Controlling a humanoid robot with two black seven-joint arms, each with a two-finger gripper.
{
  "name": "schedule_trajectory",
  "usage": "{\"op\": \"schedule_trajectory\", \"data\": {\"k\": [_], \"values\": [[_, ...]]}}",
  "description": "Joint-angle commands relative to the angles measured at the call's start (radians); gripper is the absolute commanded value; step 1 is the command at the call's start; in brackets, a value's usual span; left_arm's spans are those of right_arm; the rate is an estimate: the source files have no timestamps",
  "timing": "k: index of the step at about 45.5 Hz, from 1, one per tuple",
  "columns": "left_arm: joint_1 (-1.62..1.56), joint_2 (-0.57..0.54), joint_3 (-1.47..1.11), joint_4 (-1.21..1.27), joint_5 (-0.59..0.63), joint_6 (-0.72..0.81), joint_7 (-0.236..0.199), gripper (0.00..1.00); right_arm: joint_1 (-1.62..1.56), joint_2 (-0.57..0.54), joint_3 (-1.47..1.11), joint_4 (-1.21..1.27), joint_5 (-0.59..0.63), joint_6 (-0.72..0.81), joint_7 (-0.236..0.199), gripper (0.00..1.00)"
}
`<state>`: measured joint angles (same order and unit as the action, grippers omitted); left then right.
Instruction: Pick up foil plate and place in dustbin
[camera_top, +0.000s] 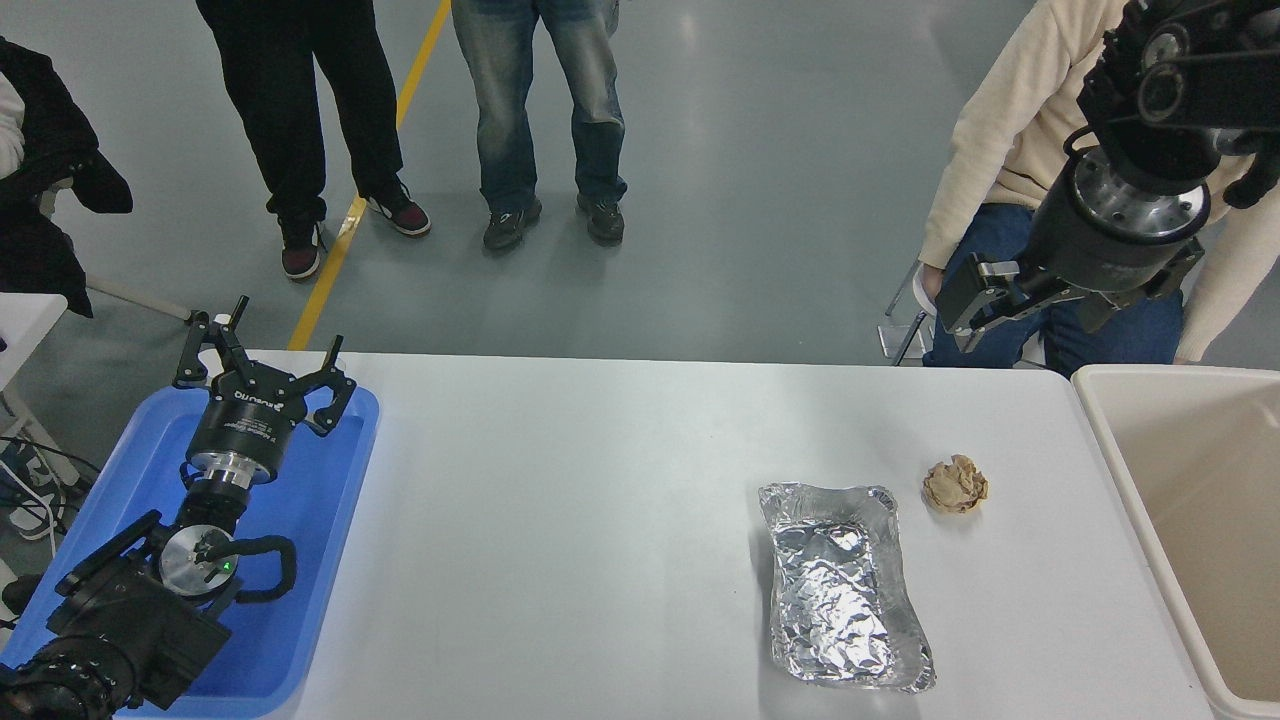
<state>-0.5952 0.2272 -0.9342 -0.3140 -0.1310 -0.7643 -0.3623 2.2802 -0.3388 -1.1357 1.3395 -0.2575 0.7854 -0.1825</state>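
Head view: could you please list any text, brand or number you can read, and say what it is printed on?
White print on the body of the left gripper: upside down and too small to read for sure.
Smaller line beneath it: unreadable.
Foil plate, dustbin, paper ball, blue tray: none.

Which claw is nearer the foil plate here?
The right claw, raised beyond the table's far edge, up-right of the foil plate. The left claw sits far left over the blue tray.

One foil plate; one paper ball; one dustbin; one blue tray; one table; two grippers, left and right; four people along the far side.
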Motion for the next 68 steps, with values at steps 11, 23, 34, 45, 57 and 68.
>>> {"op": "schedule_trajectory", "data": {"k": [11, 23, 34, 45, 57, 68], "values": [[0.0, 0.001, 0.0, 0.001, 0.001, 0.0, -0.001, 1.0, -0.001, -0.003, 0.068, -0.002, 0.003, 0.0, 0.0, 1.0], [0.0, 0.0, 0.0, 0.001, 0.001, 0.0, 0.0, 1.0, -0.036, -0.002, 0.079, 0.0, 0.004, 0.0, 0.002, 1.0], [0.0, 0.001, 0.0, 0.0, 0.001, 0.0, 0.0, 1.0, -0.217, -0.005, 0.14, -0.005, 0.003, 0.0, 0.002, 1.0], [0.0, 0.001, 0.0, 0.001, -0.001, -0.001, -0.001, 1.0, -0.381, -0.034, 0.146, -0.003, 0.012, -0.009, 0.0, 1.0], [0.0, 0.001, 0.0, 0.0, -0.001, 0.0, -0.001, 1.0, -0.524, -0.037, 0.145, -0.003, 0.007, -0.231, 0.002, 1.0], [0.0, 0.001, 0.0, 0.0, -0.001, 0.0, 0.0, 1.0, -0.622, -0.037, 0.146, -0.003, -0.005, -0.414, 0.002, 0.99]]}}
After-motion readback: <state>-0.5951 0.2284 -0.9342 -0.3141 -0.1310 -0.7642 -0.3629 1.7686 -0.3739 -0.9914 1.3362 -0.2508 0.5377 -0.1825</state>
